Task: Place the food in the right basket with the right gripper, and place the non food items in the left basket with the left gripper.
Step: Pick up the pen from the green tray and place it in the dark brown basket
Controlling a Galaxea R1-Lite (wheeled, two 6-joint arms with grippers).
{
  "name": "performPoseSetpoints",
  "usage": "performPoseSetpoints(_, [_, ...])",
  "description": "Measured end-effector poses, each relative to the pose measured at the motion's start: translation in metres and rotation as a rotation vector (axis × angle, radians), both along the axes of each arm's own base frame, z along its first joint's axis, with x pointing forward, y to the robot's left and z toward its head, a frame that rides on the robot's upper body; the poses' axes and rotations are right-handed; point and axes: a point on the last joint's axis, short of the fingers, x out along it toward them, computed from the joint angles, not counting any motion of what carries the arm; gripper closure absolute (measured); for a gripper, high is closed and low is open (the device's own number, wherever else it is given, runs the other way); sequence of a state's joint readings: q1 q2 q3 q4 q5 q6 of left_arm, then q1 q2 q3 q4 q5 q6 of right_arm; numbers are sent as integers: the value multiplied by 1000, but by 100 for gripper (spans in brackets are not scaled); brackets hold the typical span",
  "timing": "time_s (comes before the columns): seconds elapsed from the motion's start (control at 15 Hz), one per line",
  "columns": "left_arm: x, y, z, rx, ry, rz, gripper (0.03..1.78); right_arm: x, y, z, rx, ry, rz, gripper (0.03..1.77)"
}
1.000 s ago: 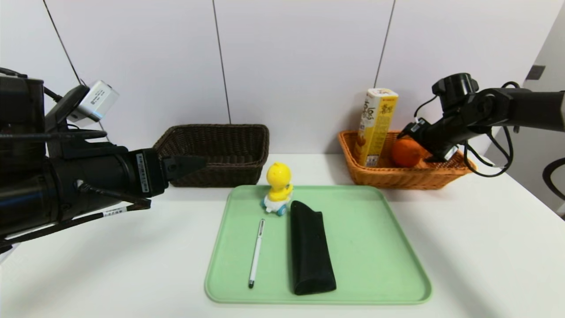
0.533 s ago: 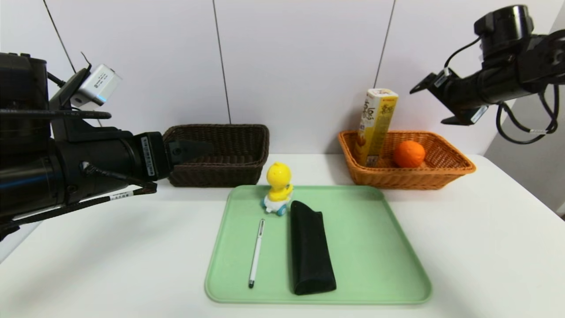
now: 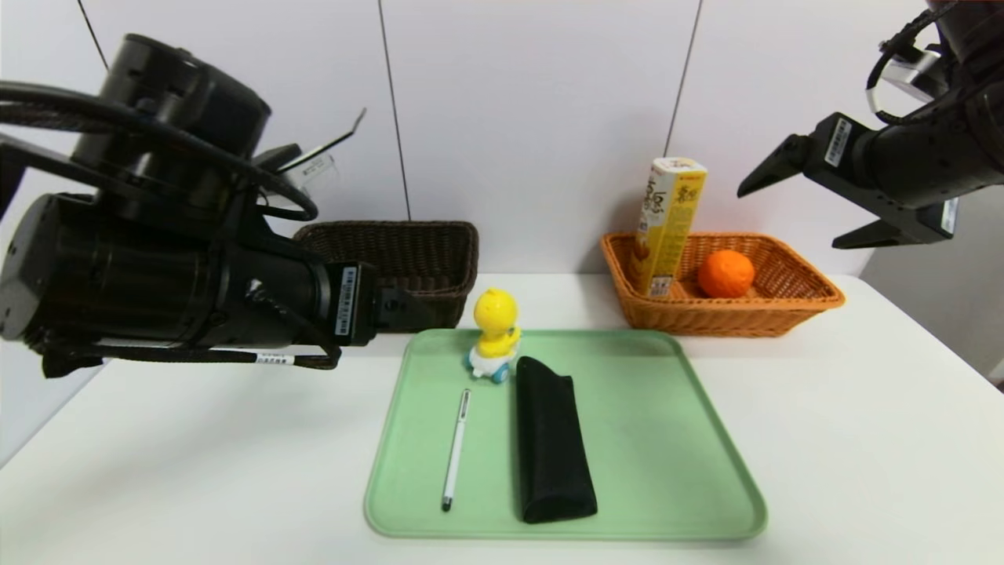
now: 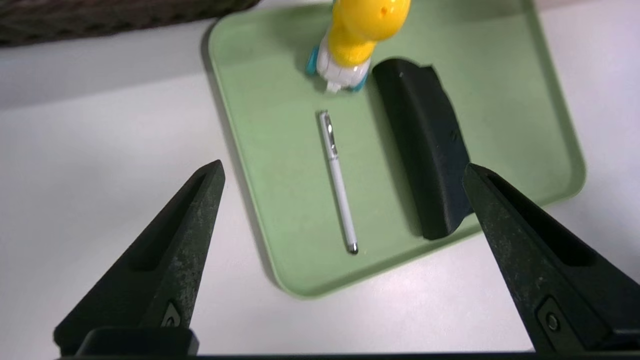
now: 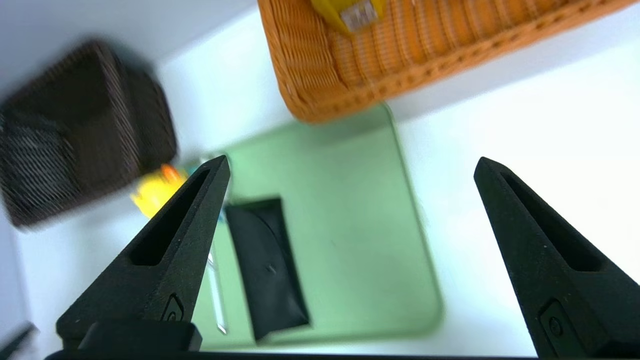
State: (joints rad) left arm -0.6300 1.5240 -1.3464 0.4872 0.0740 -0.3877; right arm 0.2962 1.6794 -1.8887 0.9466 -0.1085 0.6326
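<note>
Food in the orange basket (image 3: 722, 323), toys and tools awaiting the left arm

Carton (image 3: 668, 227) leans upright beside the orange fruit (image 3: 726, 274); pen (image 3: 456, 451), pouch (image 3: 553, 443) and duck (image 3: 495, 333) lie on the green tray (image 3: 651, 530); left gripper (image 4: 345, 170) hangs above it, spread empty, presumably to straddle a pick; right gripper (image 3: 787, 218) is spread empty above the table in front of the basket, likely to keep clear

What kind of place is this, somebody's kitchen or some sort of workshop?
Probably a robot test or demonstration bench rather than a kitchen: two black robot arms reach in over a plain white table, where a green tray holds a pen, pouch and toy duck, with two woven baskets behind.
</note>
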Motion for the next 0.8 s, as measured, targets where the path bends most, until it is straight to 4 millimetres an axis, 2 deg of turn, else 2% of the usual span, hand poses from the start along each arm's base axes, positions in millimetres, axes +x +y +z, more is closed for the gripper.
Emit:
performPoseSetpoints(0.13, [6,-18,-2,93,108,-30,12,-14,-1,-5,-72,33,63,11])
performPoseSetpoints(0.33, [14,-47,-12,204,267,-62,12,-28,-1,-12,-90,64,94,11])
performPoseSetpoints(0.6, [25,-80,-39,319,443,-50,12,-33,2,-24,-101,108,109,11])
performPoseSetpoints(0.8, [37,-95,-59,373,481,-24,12,-33,3,-34,-111,149,115,10])
